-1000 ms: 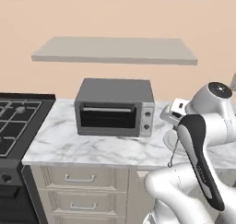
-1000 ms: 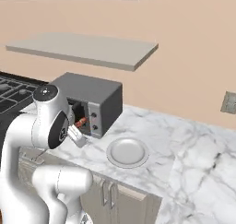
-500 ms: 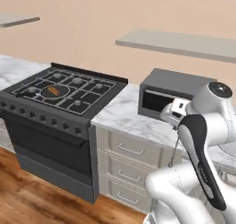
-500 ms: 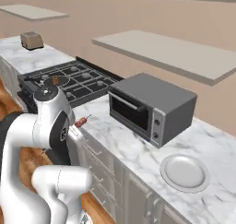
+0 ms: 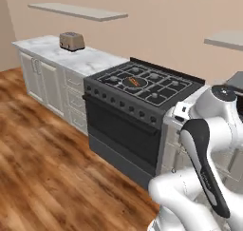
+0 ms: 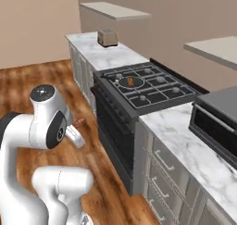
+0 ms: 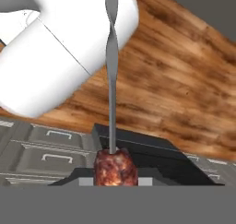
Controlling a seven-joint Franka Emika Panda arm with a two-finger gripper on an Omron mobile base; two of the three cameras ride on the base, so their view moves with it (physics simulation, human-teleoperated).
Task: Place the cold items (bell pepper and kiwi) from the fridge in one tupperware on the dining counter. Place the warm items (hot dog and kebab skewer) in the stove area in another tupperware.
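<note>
Held the kebab skewer (image 7: 112,140), a browned meat chunk on a twisted grey metal rod, pinched between the fingers low in the hand view, above brown wooden floor (image 7: 184,85). Stood before the black gas stove (image 5: 142,85); small tan-brown toaster (image 6: 107,37) on marble worktop (image 6: 99,55) beyond.

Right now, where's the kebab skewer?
The kebab skewer is held in the shut gripper, its meat end nearest the hand camera. In the right base view it pokes out beside the arm, left of the stove.

Toaster (image 5: 71,41) on the counter (image 5: 90,60) beside the black stove (image 5: 142,90).
</note>
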